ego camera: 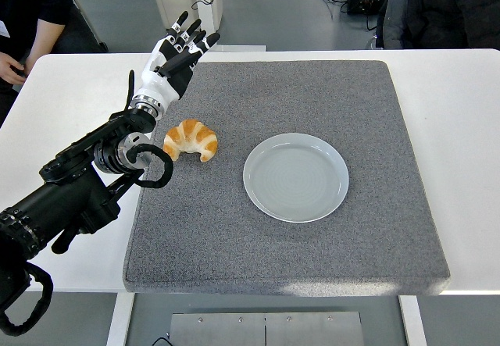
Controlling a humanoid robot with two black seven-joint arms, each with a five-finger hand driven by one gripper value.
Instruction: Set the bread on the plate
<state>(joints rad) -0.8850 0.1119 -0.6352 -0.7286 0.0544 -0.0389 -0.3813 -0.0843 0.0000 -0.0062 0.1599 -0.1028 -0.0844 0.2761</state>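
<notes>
A golden croissant (191, 139) lies on the grey mat (312, 88), left of a round pale-blue plate (295, 176) that holds nothing. My left hand (173, 58) hovers beyond the croissant, up and to its left, over the mat's far left corner. Its fingers (195, 37) are spread and hold nothing. The black left arm (86, 178) reaches in from the lower left. My right arm is out of view.
The mat covers most of the white table (461, 112). A person in dark clothes stands at the top left corner (27, 10), with a hand near the table edge. Another dark-clothed person is at the top right (445, 6).
</notes>
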